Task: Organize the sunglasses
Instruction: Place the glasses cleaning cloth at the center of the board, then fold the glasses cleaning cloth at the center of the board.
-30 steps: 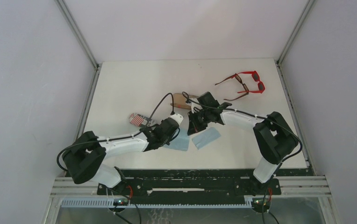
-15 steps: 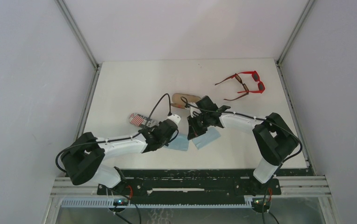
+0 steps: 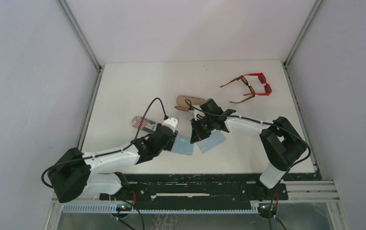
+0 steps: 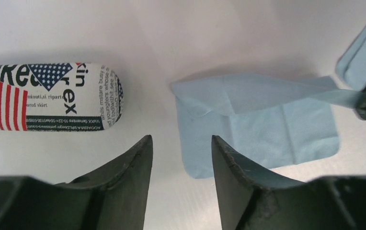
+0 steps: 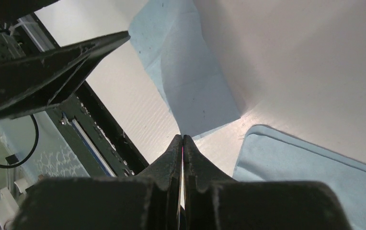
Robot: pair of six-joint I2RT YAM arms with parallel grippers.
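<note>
Left claw (image 4: 181, 143): jaws stand apart with nothing between them. It hangs low over the white bench (image 3: 123, 86), pointing at the bare strip between a case and a cloth.
Right claw (image 5: 183, 138): fingers pressed tight together, pinching one corner of a thin light blue cloth (image 4: 262, 124). It sits just to the right of the left claw, and the two nearly face each other.
Held cloth: it lies mostly flat on the bench. Its far edge is folded over and drawn out in a narrowing flap that runs to the right claw's tips.
Other cloth: a second light blue cloth (image 5: 315, 163) lies flat just beside the first, on the right arm's side, partly under the right claw.
Cases: an oval case printed with stars, stripes and newsprint lettering (image 4: 47, 96) lies on its side just left of the held cloth, apart from it. A flat tan-brown oval case (image 3: 188, 102) lies farther back, beyond the right claw.
Sunglasses: red-framed sunglasses with dark lenses (image 3: 266, 87) and slim dark brown sunglasses (image 3: 248, 88) rest together near the far right corner of the bench. Their temple arms are unfolded and the frames touch or overlap. Both are well apart from either claw.
</note>
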